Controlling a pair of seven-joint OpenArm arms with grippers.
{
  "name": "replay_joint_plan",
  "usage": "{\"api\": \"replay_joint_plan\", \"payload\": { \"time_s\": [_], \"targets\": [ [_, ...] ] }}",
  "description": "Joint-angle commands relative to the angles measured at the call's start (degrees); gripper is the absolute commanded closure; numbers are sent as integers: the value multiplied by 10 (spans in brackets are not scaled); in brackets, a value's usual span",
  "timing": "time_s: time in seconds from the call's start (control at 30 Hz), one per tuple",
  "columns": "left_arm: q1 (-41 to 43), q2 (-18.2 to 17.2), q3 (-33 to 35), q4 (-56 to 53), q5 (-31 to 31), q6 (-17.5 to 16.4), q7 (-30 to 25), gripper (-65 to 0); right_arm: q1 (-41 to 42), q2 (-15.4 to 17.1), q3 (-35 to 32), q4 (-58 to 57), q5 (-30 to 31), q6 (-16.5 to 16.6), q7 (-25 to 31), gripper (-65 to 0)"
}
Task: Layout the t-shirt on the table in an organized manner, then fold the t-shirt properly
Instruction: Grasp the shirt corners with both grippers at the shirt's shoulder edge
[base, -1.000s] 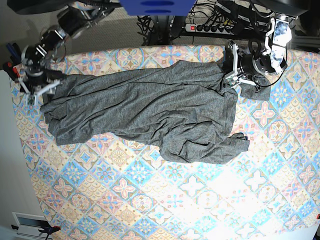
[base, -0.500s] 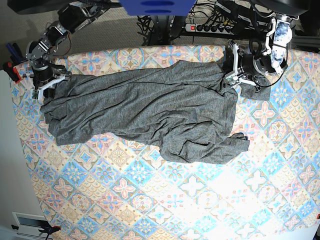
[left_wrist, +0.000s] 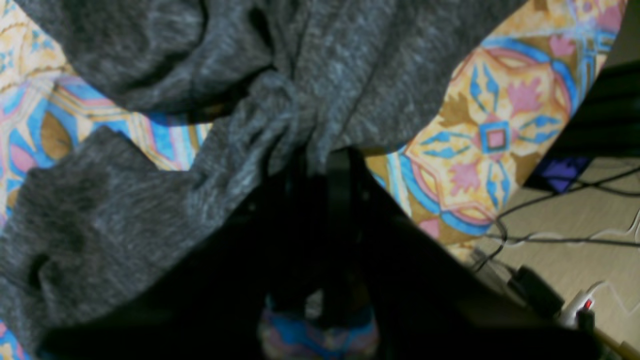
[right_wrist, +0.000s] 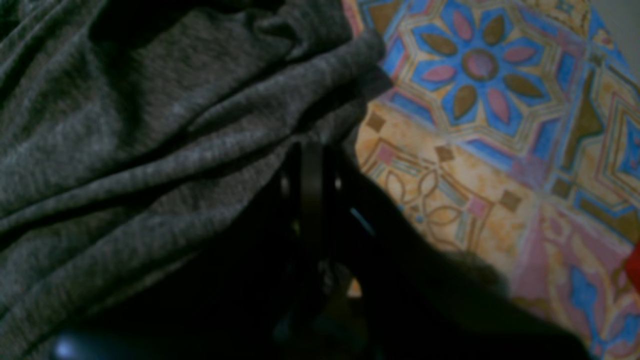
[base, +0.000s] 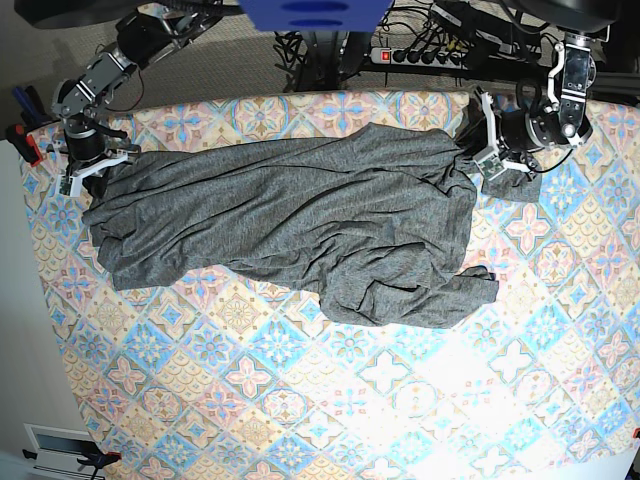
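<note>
T-shirt (base: 290, 225): dark grey knit, spread wide across the upper half of the base view, wrinkled; one sleeve or corner bunched at lower centre-right, folded over itself.
Table (base: 300, 400): patterned cloth, bare across the lower half of the base view.
Left gripper (base: 478, 150): upper right of the base view; jaws closed on a gathered pinch of shirt, seen at centre of the left wrist view (left_wrist: 300, 150).
Right gripper (base: 85, 165): upper left of the base view; jaws closed at the shirt's edge, fabric drawn between them in the right wrist view (right_wrist: 310, 170).
Change: a second ago the right gripper stood open over the left-hand edge; it has since clamped shut on that edge. The left gripper has shifted slightly to the right, pulling its end of the shirt with it.
Meaning: both ends now appear held, so the cloth can likely be stretched taut between the arms.
Stage: laying out, by my reading; no fold begun.
Risk: the bunched lower corner may stay doubled unless smoothed separately.
</note>
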Motion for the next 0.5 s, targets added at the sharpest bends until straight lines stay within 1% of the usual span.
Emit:
{"api": "replay_joint_plan", "payload": {
  "time_s": [0.0,0.07,0.1,0.23,0.33,0.4,0.47],
  "targets": [
    [4,-11,-3,-39,184,37,158,-31,-6,15,4,-3,-47,-49,-57,0],
    [10,-11,-7,-42,185,37,141,-31,-6,28,4,-3,-47,-83,-57,0],
    [22,-12,-17,-45,185,37,133,-31,-3,34,4,-3,-47,-93,-57,0],
    [33,-11,-68,-61,185,37,105,-33,27,38,4,-3,-48,-95,-58,0],
    [32,-10,-85,-58,180,37,108,-34,36,37,4,0,-49,-95,-58,0],
    [35,-6,-83,-42,181,37,108,-44,33,36,4,5,-50,-95,-60,-17],
    [39,18,-88,-24,190,37,108,-81,36,35,4,9,-50,-95,-62,-62]
  ]
}}
